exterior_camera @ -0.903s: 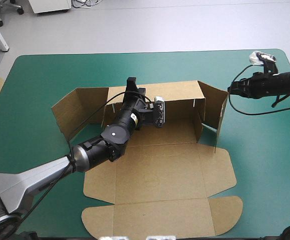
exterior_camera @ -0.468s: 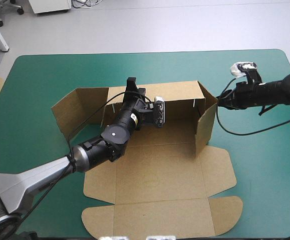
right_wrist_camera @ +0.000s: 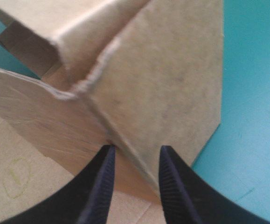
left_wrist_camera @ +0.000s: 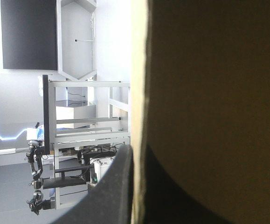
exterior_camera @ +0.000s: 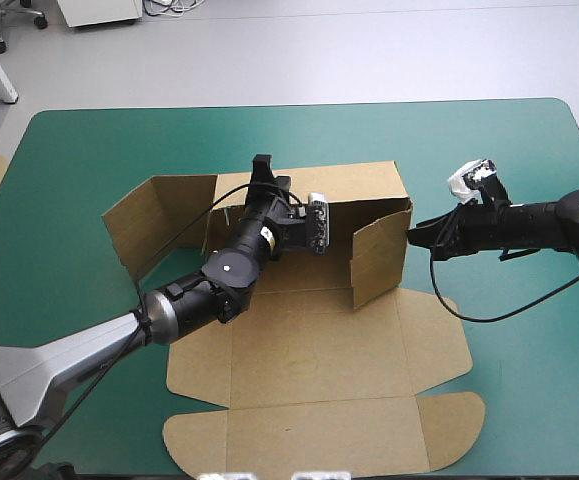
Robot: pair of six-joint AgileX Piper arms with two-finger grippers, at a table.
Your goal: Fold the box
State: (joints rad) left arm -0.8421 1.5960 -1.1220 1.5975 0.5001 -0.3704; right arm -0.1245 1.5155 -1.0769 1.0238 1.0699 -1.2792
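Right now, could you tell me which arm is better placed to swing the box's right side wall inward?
Right. The right end effector is open at that side wall of the box, its arm reaching in from that side; the left end effector is busy, shut on the back wall.

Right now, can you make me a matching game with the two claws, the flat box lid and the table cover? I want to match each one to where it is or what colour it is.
Things:
1. left claw
2. right claw
3. box lid
4. table cover

Matches:
A. teal-green
B. lying flat by the table's near edge
C. shut on the raised back wall
D. open at the right side flap, which is swung inward

Pairs: 1-C, 2-D, 3-B, 4-A
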